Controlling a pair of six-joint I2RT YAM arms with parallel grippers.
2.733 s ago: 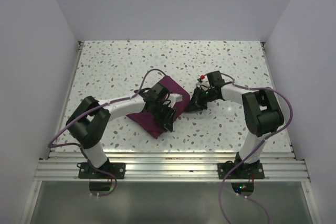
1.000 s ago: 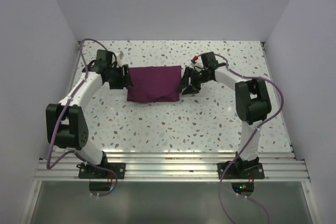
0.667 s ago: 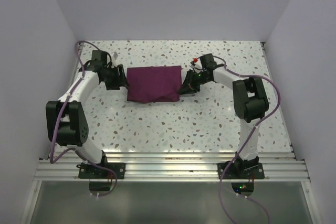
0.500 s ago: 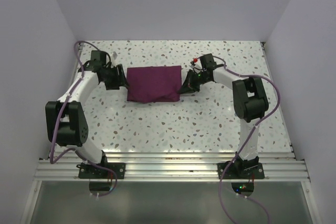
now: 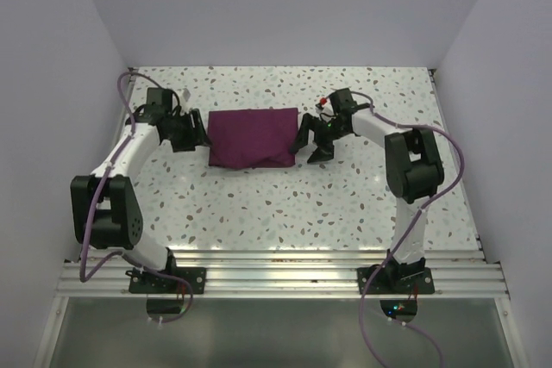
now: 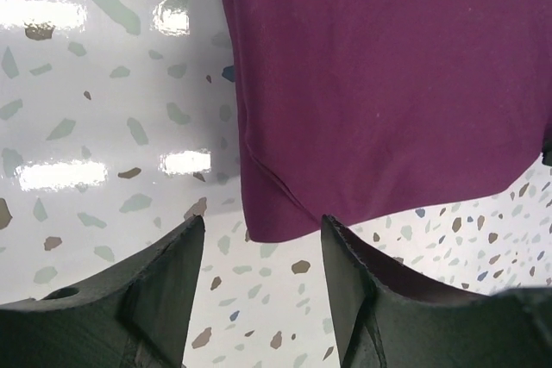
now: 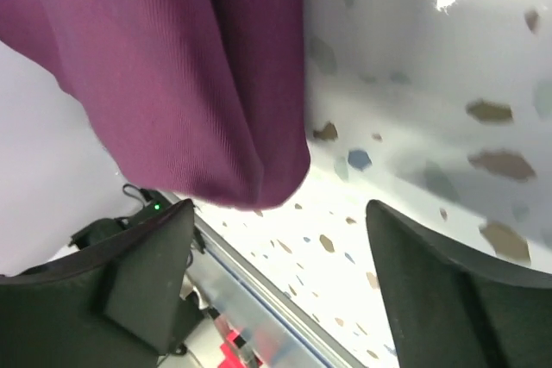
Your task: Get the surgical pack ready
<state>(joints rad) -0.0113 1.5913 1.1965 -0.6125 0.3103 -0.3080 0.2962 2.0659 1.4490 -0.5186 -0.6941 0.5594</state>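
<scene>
The left end effector (image 6: 263, 232) is open. Its two dark fingers (image 6: 164, 295) are spread and nothing is clamped between them. Straight ahead of the gap, just past the fingertips, lies a corner of the plum-purple cloth (image 6: 388, 84). From there the cloth runs forward and to the right of this end effector, lying flat on the speckled table (image 6: 103, 127). Whether the fingertips touch the fabric cannot be told.

The right end effector (image 7: 280, 211) is also open, with its fingers wide apart and nothing held. A rounded, folded edge of the cloth (image 7: 172, 66) sits ahead of the gap, and bare table (image 7: 414, 66) shows beside it.

From above, the left end effector (image 5: 195, 134) is just beside one short edge of the cloth (image 5: 250, 137). The right end effector (image 5: 310, 141) is just beside the opposite short edge. The cloth is a folded rectangle lying directly between the two, on the table (image 5: 345, 204).
</scene>
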